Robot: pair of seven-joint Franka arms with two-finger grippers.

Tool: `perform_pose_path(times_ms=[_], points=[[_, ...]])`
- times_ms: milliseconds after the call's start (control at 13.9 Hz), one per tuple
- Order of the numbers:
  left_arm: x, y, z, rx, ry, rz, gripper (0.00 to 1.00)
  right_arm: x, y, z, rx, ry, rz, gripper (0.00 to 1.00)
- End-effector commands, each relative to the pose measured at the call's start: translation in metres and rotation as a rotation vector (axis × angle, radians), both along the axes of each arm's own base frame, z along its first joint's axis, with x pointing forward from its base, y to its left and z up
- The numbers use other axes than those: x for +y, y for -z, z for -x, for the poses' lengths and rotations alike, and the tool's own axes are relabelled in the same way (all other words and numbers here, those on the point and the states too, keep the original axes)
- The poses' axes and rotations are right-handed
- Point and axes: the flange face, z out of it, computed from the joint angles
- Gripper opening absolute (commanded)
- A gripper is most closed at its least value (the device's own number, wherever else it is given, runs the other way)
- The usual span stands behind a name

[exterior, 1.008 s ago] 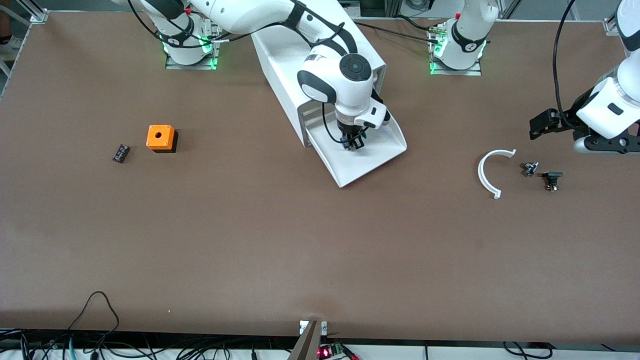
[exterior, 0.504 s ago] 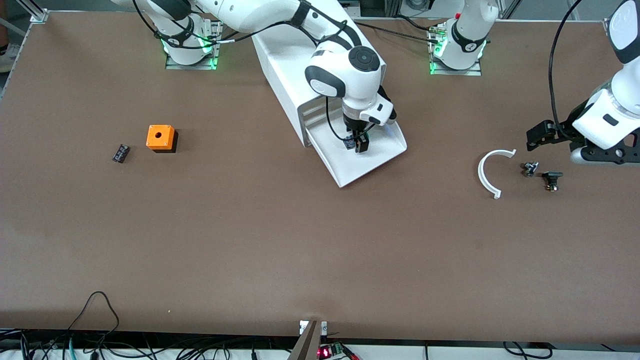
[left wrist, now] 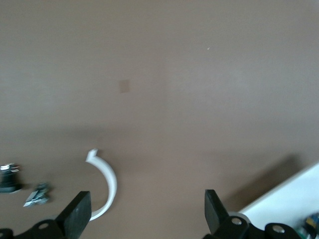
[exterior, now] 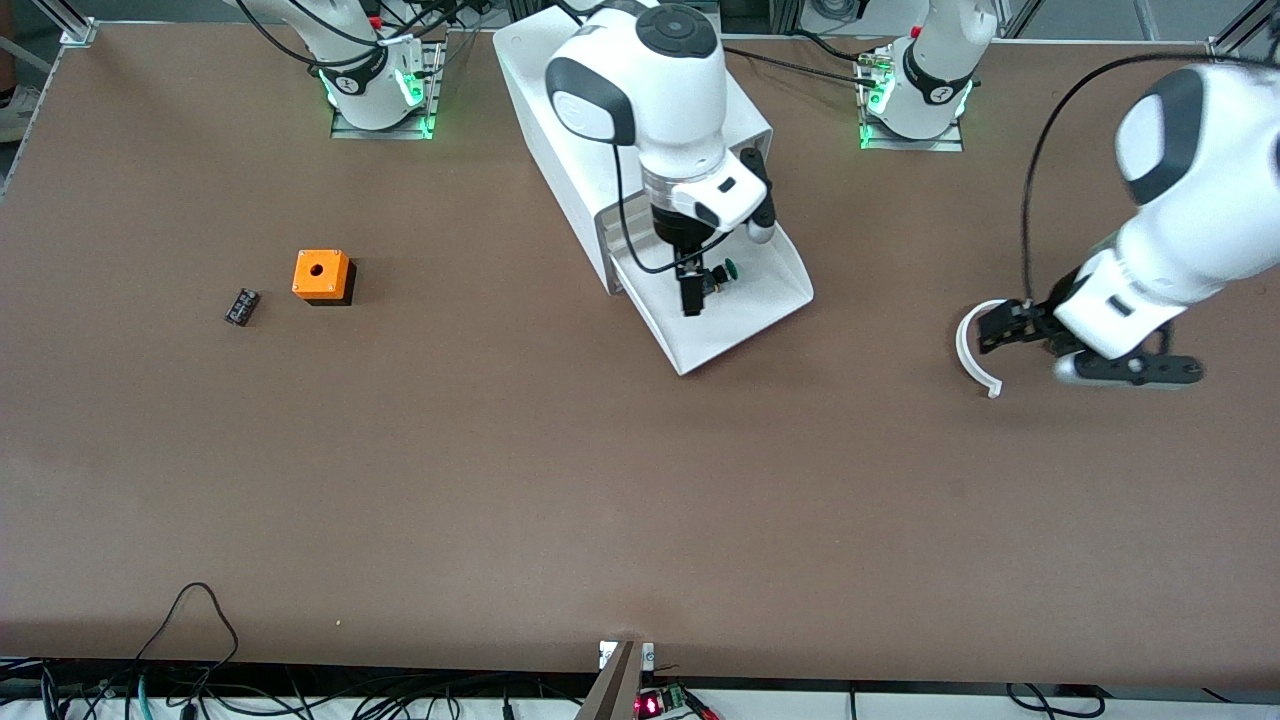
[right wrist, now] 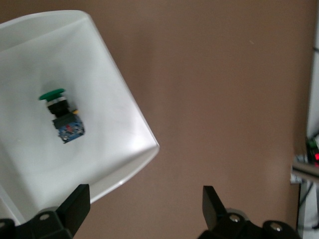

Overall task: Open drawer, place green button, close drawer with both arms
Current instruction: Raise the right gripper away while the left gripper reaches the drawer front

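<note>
Right wrist view | button (right wrist: 61,115) lies in open drawer (right wrist: 112,149) | right gripper (right wrist: 142,209) above, released | left gripper (left wrist: 144,209) released (over table)

Quick count: two arms, one cabinet (exterior: 640,140), one drawer (exterior: 740,320), one green button (exterior: 722,270), one orange cube (exterior: 322,275), one white arc (exterior: 965,350), three small parts (exterior: 241,306).

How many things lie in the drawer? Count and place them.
1: the button lies on its side in the open drawer, below the open right gripper. Left gripper hovers by the white arc. Arm may hide more.
</note>
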Motion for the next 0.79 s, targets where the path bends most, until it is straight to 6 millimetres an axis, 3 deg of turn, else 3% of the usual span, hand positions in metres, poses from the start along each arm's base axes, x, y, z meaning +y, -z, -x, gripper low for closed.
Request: perform_pose_path(times_ms=[0, 144, 360, 432, 720], points=[[-0.048, 0.044, 0.005, -0.023, -0.092, 0.031, 1.00, -0.042, -0.007, -0.028, -0.026, 0.281, -0.023, 1.00], [-0.089, 0.085, 0.004, -0.007, -0.169, 0.040, 1.00, -0.083, -0.014, -0.053, -0.041, 0.520, -0.055, 1.00], [-0.154, 0.135, 0.012, 0.000, -0.311, 0.051, 1.00, -0.159, -0.019, -0.085, -0.017, 0.900, -0.096, 1.00], [-0.174, 0.151, 0.017, 0.011, -0.349, 0.051, 1.00, -0.177, -0.020, -0.088, 0.005, 0.999, -0.089, 1.00], [-0.216, 0.210, 0.034, 0.010, -0.410, -0.008, 1.00, -0.230, -0.012, -0.103, 0.016, 1.517, -0.075, 1.00]])
